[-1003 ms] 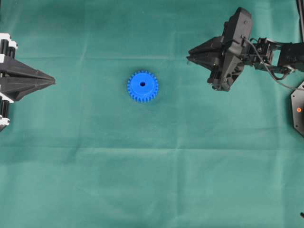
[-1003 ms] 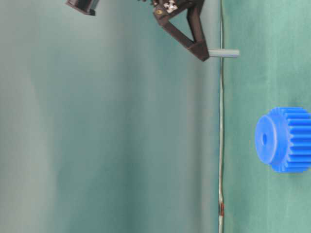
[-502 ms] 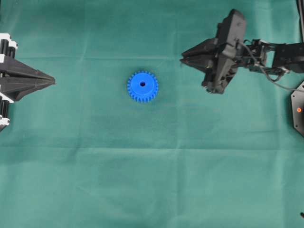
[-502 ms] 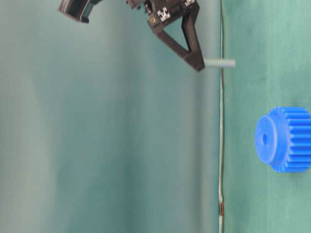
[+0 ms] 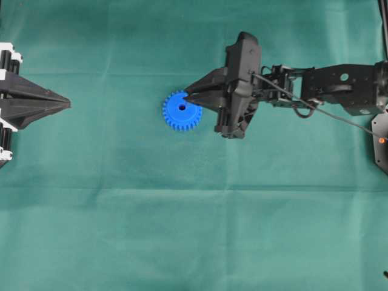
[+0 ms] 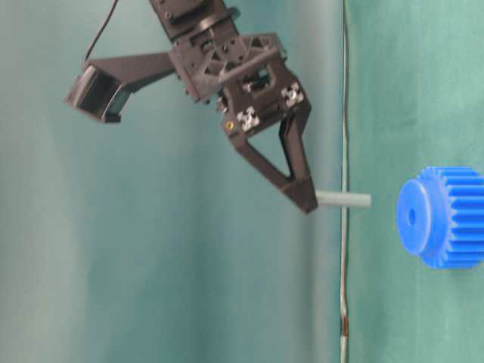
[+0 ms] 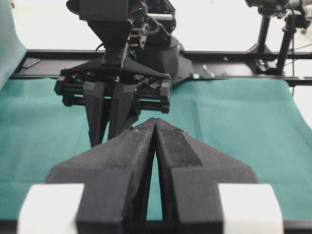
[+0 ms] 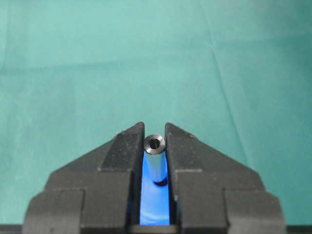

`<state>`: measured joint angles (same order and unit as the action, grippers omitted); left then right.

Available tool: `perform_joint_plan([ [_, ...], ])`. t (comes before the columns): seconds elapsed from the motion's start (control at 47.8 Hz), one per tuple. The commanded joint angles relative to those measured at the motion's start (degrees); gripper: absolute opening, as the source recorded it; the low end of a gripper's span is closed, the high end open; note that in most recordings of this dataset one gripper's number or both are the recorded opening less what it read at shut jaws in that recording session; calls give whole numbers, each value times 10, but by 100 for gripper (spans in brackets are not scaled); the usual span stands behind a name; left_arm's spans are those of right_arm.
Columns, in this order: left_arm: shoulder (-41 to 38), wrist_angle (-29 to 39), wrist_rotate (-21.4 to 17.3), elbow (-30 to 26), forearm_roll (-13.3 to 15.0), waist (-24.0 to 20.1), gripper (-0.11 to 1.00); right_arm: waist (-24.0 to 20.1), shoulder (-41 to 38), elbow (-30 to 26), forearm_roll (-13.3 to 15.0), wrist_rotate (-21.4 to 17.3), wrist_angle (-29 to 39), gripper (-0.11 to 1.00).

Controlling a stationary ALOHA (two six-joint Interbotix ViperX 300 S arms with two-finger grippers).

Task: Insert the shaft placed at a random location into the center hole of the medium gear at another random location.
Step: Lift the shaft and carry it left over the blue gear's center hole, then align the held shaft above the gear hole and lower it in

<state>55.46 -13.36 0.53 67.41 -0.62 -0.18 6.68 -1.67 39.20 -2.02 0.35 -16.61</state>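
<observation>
The medium gear [image 5: 182,110], bright blue, lies flat on the green cloth, its center hole [image 5: 182,107] facing up. My right gripper [image 5: 188,96] hovers over the gear's upper right rim, shut on the shaft [image 6: 344,200], a short silver-grey pin that sticks out of the fingertips toward the table. In the table-level view the pin's free end is a short gap away from the gear [image 6: 442,217] and slightly off the line of the hole [image 6: 411,217]. The right wrist view shows the shaft [image 8: 155,158] pinched between the fingers, with blue below. My left gripper [image 5: 66,104] rests shut and empty at the left edge.
Green cloth [image 5: 194,230] covers the table. A black unit with an orange light [image 5: 381,140] sits at the right edge, beside the right arm [image 5: 339,88]. A black frame rail [image 7: 219,56] runs along the far side.
The right gripper has carried the shaft leftward from the upper right to just above the gear. The left gripper and the gear have not moved.
</observation>
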Motion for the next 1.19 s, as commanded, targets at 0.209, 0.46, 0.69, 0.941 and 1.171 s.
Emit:
perform_joint_plan([
  [0.209,-3,-2,1,-13,-2,2,0,0,-2,-20,-1,3,-2,13],
  [0.46,-3,-2,1,-13,-2,1,0,0,-48,-26,-3,1,-32,13],
  [0.69,-3,-2,1,-13,-2,1,0,0,-67,-26,-9,1,-36,13],
  [0.941,-3,-2,1,-13,-2,1,0,1,-67,-26,-9,1,-36,13],
  [1.171,-3,-1,1,-13,-2,1,0,0,-66,-28,-9,1,-36,13],
])
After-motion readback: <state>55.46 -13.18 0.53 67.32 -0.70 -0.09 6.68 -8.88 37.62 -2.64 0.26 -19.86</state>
